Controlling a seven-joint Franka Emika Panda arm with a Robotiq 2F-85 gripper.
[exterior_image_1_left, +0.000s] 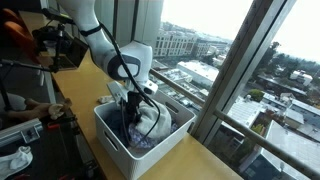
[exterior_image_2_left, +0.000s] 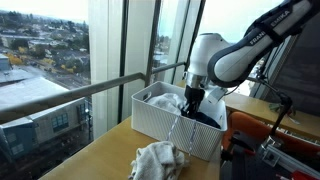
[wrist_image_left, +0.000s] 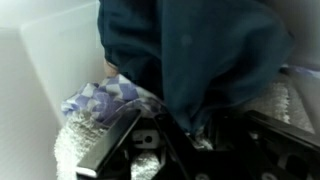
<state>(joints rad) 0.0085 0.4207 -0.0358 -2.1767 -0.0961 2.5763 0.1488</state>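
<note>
- Gripper (exterior_image_2_left: 190, 108) down in white basket (exterior_image_2_left: 160, 122), jaws narrow, pinching dark blue cloth (wrist_image_left: 200, 50).
- Checked cloth (wrist_image_left: 100, 100) crowds alongside.
- White rag (exterior_image_2_left: 160, 160) on worktop (exterior_image_2_left: 100, 155), outside basket.

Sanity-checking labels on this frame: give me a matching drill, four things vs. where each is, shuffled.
Things:
1 basket
2 dark cloth
3 checked cloth
4 towel

Places:
A crumpled on the table, outside the basket
B gripped in the jaws
C by the window, holding laundry
D in the basket, next to the dark cloth

Pairs: 1-C, 2-B, 3-D, 4-A
</note>
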